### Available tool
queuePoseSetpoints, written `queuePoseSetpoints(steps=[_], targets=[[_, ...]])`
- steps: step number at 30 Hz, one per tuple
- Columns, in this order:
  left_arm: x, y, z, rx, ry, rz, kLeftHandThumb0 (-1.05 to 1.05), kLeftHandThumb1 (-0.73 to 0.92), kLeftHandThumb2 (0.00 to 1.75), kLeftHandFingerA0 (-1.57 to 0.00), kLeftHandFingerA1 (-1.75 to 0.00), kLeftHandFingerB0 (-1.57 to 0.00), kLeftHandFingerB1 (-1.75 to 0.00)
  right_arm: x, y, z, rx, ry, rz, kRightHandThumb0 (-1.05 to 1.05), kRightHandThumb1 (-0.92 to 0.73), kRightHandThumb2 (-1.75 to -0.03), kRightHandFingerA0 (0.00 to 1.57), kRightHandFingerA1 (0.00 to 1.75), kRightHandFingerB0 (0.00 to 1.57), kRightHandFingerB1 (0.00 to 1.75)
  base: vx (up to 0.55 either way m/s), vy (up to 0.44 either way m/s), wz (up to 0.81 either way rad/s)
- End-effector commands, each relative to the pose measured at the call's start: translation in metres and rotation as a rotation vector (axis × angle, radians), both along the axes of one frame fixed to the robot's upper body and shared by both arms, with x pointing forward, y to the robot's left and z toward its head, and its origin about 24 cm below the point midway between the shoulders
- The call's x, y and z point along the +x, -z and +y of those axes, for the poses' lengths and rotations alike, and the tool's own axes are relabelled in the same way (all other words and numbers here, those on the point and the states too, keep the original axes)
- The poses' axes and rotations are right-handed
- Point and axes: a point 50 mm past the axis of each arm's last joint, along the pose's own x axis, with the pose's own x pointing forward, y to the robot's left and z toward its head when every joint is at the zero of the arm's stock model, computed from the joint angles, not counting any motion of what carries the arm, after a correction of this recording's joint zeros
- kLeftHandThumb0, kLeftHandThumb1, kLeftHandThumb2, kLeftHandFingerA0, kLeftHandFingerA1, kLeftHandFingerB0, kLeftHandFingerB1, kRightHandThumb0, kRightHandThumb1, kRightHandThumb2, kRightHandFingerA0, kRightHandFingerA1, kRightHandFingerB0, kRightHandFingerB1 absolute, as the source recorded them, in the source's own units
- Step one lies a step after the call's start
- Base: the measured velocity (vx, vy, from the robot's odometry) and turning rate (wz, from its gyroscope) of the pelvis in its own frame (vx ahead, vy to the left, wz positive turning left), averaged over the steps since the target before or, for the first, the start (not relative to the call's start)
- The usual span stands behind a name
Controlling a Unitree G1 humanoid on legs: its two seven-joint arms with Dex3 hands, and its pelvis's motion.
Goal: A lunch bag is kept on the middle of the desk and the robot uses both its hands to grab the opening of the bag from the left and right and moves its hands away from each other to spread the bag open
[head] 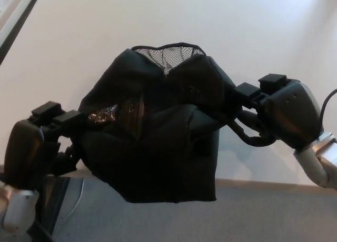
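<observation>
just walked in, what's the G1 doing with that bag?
It is working on a soft black fabric lunch bag sitting at the near edge of the white desk. The left hand grips the bag's left side and the right hand its right side. The top looks only partly spread: a patch of mesh lining shows at the back, the rest is folded in.

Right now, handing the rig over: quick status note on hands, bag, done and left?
Left hand: shut on the lunch bag at its left edge.
Right hand: shut on the bag's right edge.
Bag: black, at the near edge of the white desk, its front overhanging the edge.
Done: both sides grabbed.
Left: the mouth looks folded and only partly open, mesh lining showing at the back; probably pull the hands further apart.
</observation>
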Motion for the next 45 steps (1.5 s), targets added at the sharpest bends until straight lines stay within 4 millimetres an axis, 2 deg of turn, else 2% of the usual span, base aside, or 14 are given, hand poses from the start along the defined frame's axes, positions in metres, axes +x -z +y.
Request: queuePoseSetpoints(steps=[1, 2, 4, 8, 17, 20, 23, 31, 32, 35, 36, 38, 39, 45], targets=[[0.012, -0.019, -0.001, 0.092, 0.011, -0.078, -0.08, 0.61, 0.58, -0.84, -0.83, -0.87, -0.71, 0.012, -0.025, -0.005, -0.016, 0.039, -0.077, -0.34, -0.60, -0.61, 0.81, 1.55, 0.67, 1.27, 0.00, 0.000, 0.00], [0.017, -0.028, -0.003, 0.117, 0.013, -0.135, 0.04, 0.61, 0.58, -0.59, -0.45, -0.55, -0.41, 0.017, -0.037, 0.000, 0.002, 0.030, -0.088, -0.36, -0.52, -0.56, 0.86, 1.23, 0.76, 0.50, 0.00, 0.000, 0.00], [0.025, -0.042, -0.006, 0.148, 0.005, -0.221, 0.07, 0.64, 0.60, -0.46, -0.38, -0.42, -0.34, 0.025, -0.059, 0.008, 0.039, 0.019, -0.100, -0.39, -0.50, -0.54, 0.88, 0.93, 0.64, 0.42, 0.00, 0.000, 0.00], [0.043, -0.081, -0.010, 0.198, -0.003, -0.358, 0.09, 0.44, 0.92, 0.00, -0.44, -0.11, -0.47, 0.038, -0.102, 0.019, 0.079, 0.040, -0.156, -0.38, -0.47, -0.54, 0.79, 0.90, 0.38, 0.34, 0.00, 0.000, 0.00], [0.066, -0.184, -0.008, 0.269, -0.077, -0.645, 0.04, 0.57, 0.74, -0.06, -0.12, -0.07, -0.29, 0.050, -0.185, 0.019, 0.197, 0.103, -0.304, -0.45, -0.53, -0.56, 0.84, 0.56, 0.33, 0.32, 0.00, 0.000, 0.00], [0.065, -0.198, -0.007, 0.269, -0.085, -0.690, -0.01, 0.58, 0.75, -0.05, -0.14, -0.07, -0.28, 0.048, -0.194, 0.019, 0.250, 0.071, -0.328, -0.47, -0.42, -0.71, 0.87, 0.93, 0.38, 0.45, 0.00, 0.000, 0.00], [0.061, -0.205, -0.009, 0.269, -0.055, -0.754, 0.00, 0.60, 0.65, 0.00, -0.19, -0.03, -0.27, 0.046, -0.195, 0.017, 0.261, 0.055, -0.369, -0.47, -0.41, -0.69, 0.80, 0.57, 0.46, 0.46, 0.00, 0.000, 0.00], [0.034, -0.192, 0.024, 0.295, -0.053, -0.813, 0.13, 0.54, 0.72, 0.00, -0.22, -0.04, -0.28, 0.022, -0.175, -0.022, 0.243, 0.059, -0.497, -0.46, -0.59, -0.59, 0.82, 0.76, 0.50, 0.37, 0.00, 0.000, 0.00], [0.026, -0.188, 0.032, 0.276, -0.052, -0.796, 0.08, 0.53, 0.71, -0.09, -0.20, -0.10, -0.33, 0.011, -0.171, -0.032, 0.260, 0.037, -0.513, -0.48, -0.52, -0.88, 0.84, 0.84, 0.45, 0.54, 0.00, 0.000, 0.00], [-0.014, -0.162, 0.057, 0.121, -0.031, -0.664, 0.03, 0.52, 0.65, -0.18, -0.35, -0.17, -0.29, -0.043, -0.150, -0.059, 0.312, -0.050, -0.543, -0.47, -0.64, -0.60, 0.68, 0.45, 0.53, 0.41, 0.00, 0.000, 0.00], [-0.027, -0.149, 0.063, 0.082, -0.027, -0.608, 0.00, 0.57, 0.61, -0.19, -0.36, -0.16, -0.30, -0.060, -0.140, -0.066, 0.322, -0.064, -0.544, -0.44, -0.53, -0.93, 0.61, 0.63, 0.43, 0.55, 0.00, 0.000, 0.00], [-0.058, -0.123, 0.075, -0.004, -0.028, -0.543, -0.05, 0.60, 0.61, -0.28, -0.36, -0.16, -0.28, -0.098, -0.115, -0.080, 0.349, -0.113, -0.542, -0.41, -0.67, -0.59, 0.65, 0.45, 0.51, 0.42, 0.00, 0.000, 0.00], [-0.086, -0.098, 0.086, -0.023, -0.062, -0.501, -0.23, 0.68, 0.66, -0.24, -0.39, -0.10, -0.18, -0.129, -0.088, -0.092, 0.362, -0.111, -0.576, -0.46, -0.57, -0.88, 0.51, 0.56, 0.39, 0.51, 0.00, 0.000, 0.00], [-0.153, -0.030, 0.093, -0.112, -0.207, -0.367, -0.19, 0.73, 0.62, -0.29, -0.37, -0.16, -0.27, -0.190, -0.036, -0.099, 0.372, -0.049, -0.485, -0.42, -0.68, -0.60, 0.41, 0.40, 0.35, 0.36, 0.00, 0.000, 0.00]])
